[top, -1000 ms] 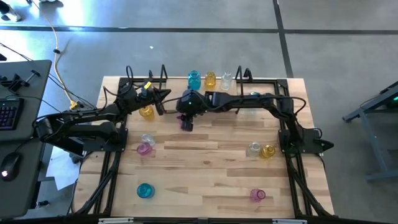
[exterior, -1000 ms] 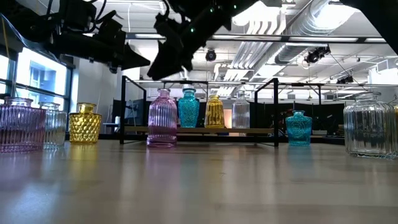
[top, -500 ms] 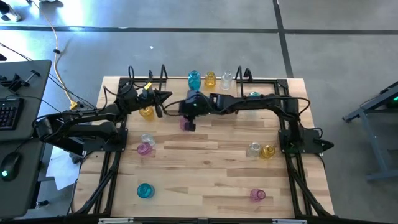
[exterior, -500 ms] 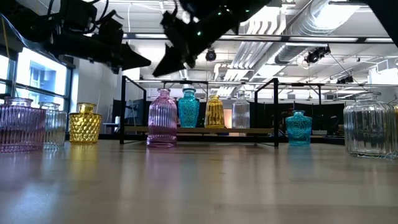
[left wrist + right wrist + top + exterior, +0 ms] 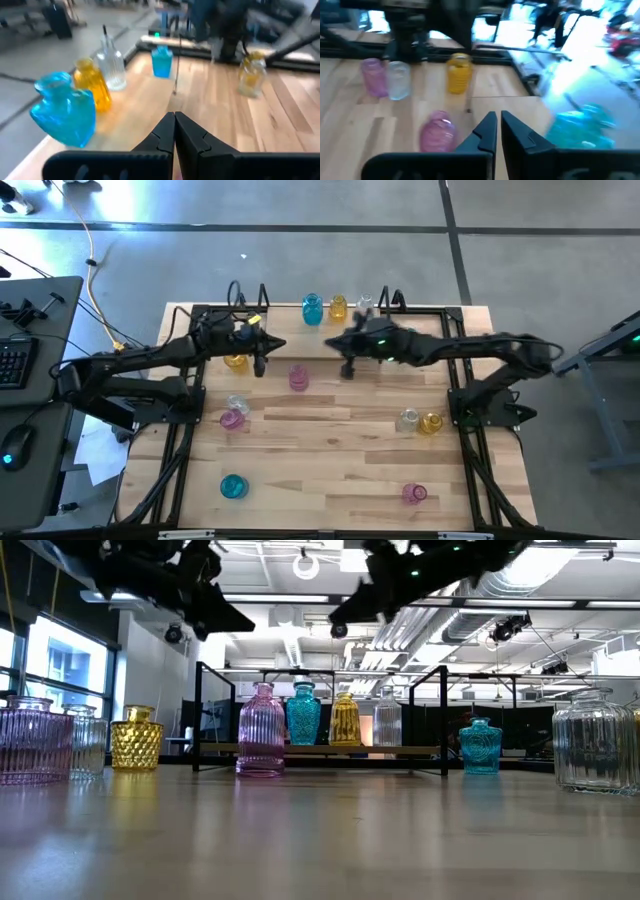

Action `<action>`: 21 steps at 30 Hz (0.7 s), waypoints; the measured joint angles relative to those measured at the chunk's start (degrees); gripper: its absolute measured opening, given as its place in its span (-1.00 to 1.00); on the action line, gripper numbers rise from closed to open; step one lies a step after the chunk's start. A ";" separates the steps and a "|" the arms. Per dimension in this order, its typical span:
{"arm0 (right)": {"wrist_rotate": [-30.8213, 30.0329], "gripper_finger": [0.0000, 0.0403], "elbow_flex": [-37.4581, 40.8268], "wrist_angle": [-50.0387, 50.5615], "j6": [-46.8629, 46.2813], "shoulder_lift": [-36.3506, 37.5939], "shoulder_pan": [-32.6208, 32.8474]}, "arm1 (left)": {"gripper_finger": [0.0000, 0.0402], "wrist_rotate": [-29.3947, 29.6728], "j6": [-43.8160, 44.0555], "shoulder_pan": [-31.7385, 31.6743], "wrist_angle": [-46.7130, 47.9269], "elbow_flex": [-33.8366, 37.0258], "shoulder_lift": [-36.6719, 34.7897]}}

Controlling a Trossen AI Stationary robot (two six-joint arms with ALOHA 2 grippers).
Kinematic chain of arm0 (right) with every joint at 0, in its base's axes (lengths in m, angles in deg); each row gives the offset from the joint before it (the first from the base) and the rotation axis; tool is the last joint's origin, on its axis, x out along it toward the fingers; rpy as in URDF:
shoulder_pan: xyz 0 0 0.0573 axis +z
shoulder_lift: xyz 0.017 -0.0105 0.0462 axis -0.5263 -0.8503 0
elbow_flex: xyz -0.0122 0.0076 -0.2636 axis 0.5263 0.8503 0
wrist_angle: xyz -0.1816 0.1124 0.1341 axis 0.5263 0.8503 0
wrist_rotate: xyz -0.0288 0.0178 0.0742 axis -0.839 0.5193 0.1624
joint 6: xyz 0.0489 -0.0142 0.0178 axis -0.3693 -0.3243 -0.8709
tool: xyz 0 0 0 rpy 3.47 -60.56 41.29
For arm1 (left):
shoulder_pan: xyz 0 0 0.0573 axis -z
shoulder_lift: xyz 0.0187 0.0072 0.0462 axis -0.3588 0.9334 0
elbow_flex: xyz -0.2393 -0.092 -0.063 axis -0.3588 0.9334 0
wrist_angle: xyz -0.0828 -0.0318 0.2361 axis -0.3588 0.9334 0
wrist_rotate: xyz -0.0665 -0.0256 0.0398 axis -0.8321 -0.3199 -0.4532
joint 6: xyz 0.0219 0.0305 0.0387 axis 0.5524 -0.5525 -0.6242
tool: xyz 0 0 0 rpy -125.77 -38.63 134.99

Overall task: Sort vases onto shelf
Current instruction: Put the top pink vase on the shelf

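We read the coming move as turning on the pink vase (image 5: 298, 378) that stands upright on the bench (image 5: 340, 450), just in front of the shelf (image 5: 300, 312) and between our two arms. Our right gripper (image 5: 347, 369) hangs a little to that vase's right and above it, jaws pressed together and holding nothing; the right wrist view shows the same pink vase (image 5: 438, 131) low and to one side of the closed tips, not between them. Our left gripper (image 5: 261, 364) hovers on the vase's other side, close by a yellow vase (image 5: 236, 361), its jaws likewise closed and empty. By our judgement the two jaws sit at about the same remove from the pink vase, the left perhaps slightly nearer, so either arm could take it. Its long axis runs vertical, neck up, which suits a grip from above or from the side around the neck, but either pair of jaws would first have to open. The shelf at the bench's far edge carries a teal vase (image 5: 312, 308), another yellow vase (image 5: 338, 307) and a clear vase (image 5: 364, 307) in a row. The other vases, pink, clear, yellow and teal, stand scattered nearer the front, well apart from both arms, except for a second teal one at the back, right of the shelf and under our right arm.
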 joint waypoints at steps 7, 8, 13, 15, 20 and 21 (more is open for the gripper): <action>0.01 -0.99 8.24 -0.13 4.01 13.17 -6.34 | -0.87 5.59 3.04 4.34 23.43 -12.84 1.43; 0.04 -0.99 8.97 -0.14 4.14 14.45 -7.26 | -0.84 5.50 3.66 4.73 25.76 -14.54 2.00; 1.00 -0.99 12.18 -0.88 4.10 18.46 -11.07 | -0.71 5.50 5.67 5.87 37.28 -22.83 8.20; 1.23 -0.99 13.34 -1.36 4.51 18.95 -11.88 | -0.66 5.35 5.64 6.33 41.19 -25.76 11.89; 1.35 -0.99 13.57 -0.16 5.52 18.78 -13.53 | -0.47 3.21 4.69 7.55 47.35 -32.32 20.78; 1.28 -0.99 13.57 0.47 5.26 18.73 -13.68 | -0.42 2.76 4.64 7.77 48.66 -33.60 22.47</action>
